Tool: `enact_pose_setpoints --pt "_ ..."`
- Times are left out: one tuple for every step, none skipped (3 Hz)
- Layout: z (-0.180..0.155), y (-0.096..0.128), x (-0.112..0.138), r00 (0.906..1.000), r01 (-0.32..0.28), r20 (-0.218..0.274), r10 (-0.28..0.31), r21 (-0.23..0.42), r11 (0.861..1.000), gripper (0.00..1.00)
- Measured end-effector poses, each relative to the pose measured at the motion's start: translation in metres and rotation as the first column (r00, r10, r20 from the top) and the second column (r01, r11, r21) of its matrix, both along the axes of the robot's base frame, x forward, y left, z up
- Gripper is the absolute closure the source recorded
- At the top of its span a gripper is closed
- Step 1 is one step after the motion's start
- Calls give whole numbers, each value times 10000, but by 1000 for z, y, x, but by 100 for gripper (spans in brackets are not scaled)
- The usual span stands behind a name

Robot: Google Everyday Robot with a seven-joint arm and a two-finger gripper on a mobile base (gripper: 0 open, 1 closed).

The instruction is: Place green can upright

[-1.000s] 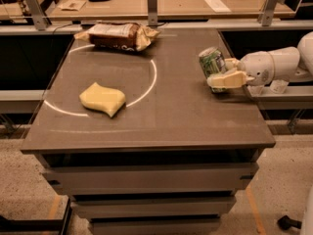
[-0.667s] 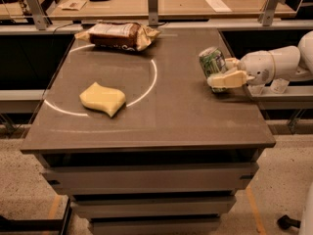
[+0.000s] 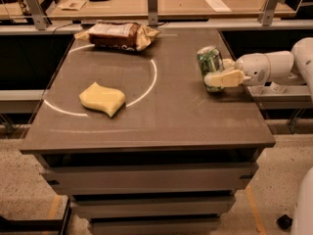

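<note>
Camera view: gripper [image 3: 218, 72] closed on the can [image 3: 209, 61], near the table's [image 3: 146, 126] right edge.
The can leans slightly; if released like this, it may topple and roll off that edge. Sponge [image 3: 102, 98] and bag [image 3: 117, 35] lie well apart to the left, and neither stands in the way.

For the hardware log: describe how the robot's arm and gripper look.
The arm has a smooth white shell in rounded, tube-like segments that taper toward the wrist. The gripper, near the right edge of the table at the green can, ends in two flat, cream-yellow fingers with blunt tips. No loose cables, labels or markings show on it.
</note>
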State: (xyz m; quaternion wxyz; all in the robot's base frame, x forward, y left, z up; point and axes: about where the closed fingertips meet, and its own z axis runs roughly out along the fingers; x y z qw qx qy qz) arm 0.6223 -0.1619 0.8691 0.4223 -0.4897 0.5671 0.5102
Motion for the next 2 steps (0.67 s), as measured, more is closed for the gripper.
enact_pose_setpoints --pt "1 6 -2 9918 -751 -876 926 1851 9798 100" --pt "3 6 -1 9901 -765 -989 991 2101 9747 100"
